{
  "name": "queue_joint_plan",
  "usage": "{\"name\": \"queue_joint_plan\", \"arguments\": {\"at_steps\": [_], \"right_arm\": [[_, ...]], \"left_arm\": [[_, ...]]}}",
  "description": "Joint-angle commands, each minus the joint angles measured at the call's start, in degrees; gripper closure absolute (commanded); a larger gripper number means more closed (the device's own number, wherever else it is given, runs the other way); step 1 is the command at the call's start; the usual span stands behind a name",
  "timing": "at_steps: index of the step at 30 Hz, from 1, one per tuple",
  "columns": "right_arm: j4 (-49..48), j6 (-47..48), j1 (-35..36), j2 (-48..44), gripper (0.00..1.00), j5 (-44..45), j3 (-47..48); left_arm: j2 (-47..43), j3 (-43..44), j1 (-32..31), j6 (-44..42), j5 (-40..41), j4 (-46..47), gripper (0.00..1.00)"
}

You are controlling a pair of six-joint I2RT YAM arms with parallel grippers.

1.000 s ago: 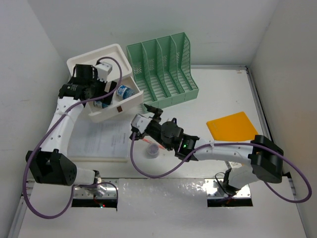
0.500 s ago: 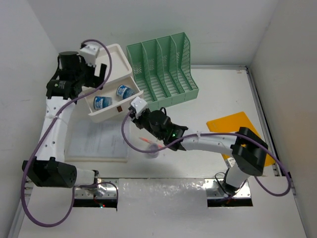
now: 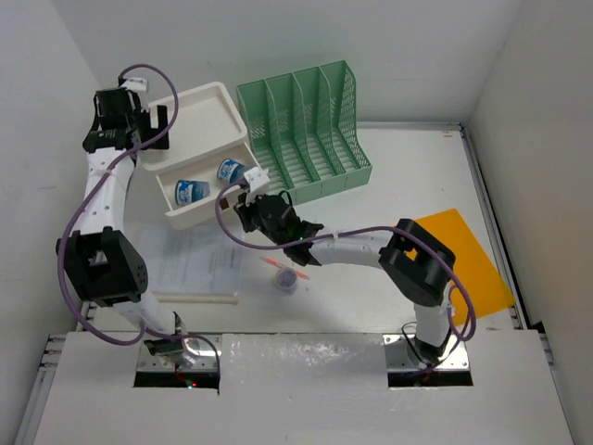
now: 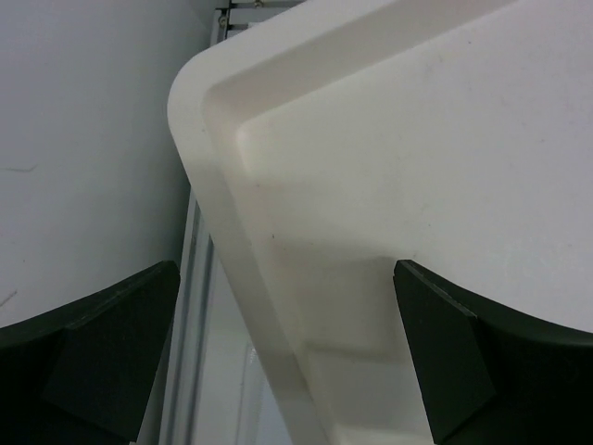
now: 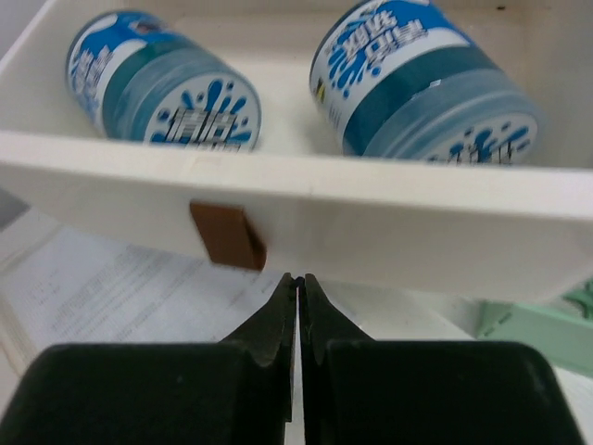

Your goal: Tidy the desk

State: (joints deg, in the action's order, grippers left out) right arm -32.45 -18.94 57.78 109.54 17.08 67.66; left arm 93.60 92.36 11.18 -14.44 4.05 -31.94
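The desk [image 3: 408,167] is the white tabletop. On its far left stands a white drawer box [image 3: 199,107] with one drawer [image 3: 206,211] pulled out. Two blue-labelled bottles [image 5: 167,88] [image 5: 422,79] lie inside the drawer. My right gripper [image 5: 298,278] is shut on nothing, its tips just in front of the drawer's front wall, beside the brown handle [image 5: 227,235]. In the top view the right gripper [image 3: 243,208] reaches far to the left. My left gripper [image 3: 148,119] is open above the box's back left corner [image 4: 371,139], with nothing held between its fingers [image 4: 435,352].
A green mesh file rack [image 3: 301,130] stands to the right of the drawer. An orange folder [image 3: 463,255] lies at the right, printed papers [image 3: 199,260] at the left front. A small cup with a pink pen [image 3: 287,278] sits under my right arm. A metal rail [image 4: 190,306] edges the desk.
My right gripper has closed and moved left up to the drawer front. My left arm has swung back to the box's far left corner.
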Motion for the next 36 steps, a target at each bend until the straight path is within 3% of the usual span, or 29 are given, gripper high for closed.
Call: {"name": "queue_joint_plan", "arguments": {"at_steps": [1, 9, 12, 21, 25, 32, 36], "right_arm": [[-5.5, -3.3, -1.8, 2.5, 1.00, -3.5, 5.2], [-7.1, -1.2, -3.1, 6.3, 1.00, -4.1, 10.4], [-7.5, -1.9, -4.2, 7.4, 1.00, -4.2, 11.8], [-7.1, -0.7, -5.4, 10.4, 1.00, -6.4, 17.7], [-7.0, -1.4, -6.6, 11.6, 1.00, -6.3, 20.5], [-2.5, 1.6, -8.0, 16.4, 1.00, -6.8, 28.9], [-0.8, -1.4, -9.8, 20.2, 1.00, -7.0, 34.5]], "left_arm": [[-0.3, -1.1, 0.9, 2.5, 1.7, 4.7, 0.00], [0.3, -6.9, 1.2, 3.4, -4.8, 7.1, 0.00], [1.1, -8.2, 1.5, 4.0, -10.8, 6.3, 0.14], [1.0, -11.2, 2.2, 4.2, -20.0, 3.8, 0.82], [1.1, -11.4, 2.4, 3.5, -22.6, 2.5, 0.98], [1.8, -9.7, 2.5, 2.5, -24.4, 0.7, 1.00], [1.7, -9.3, 2.5, 1.9, -24.4, 0.7, 1.00]]}}
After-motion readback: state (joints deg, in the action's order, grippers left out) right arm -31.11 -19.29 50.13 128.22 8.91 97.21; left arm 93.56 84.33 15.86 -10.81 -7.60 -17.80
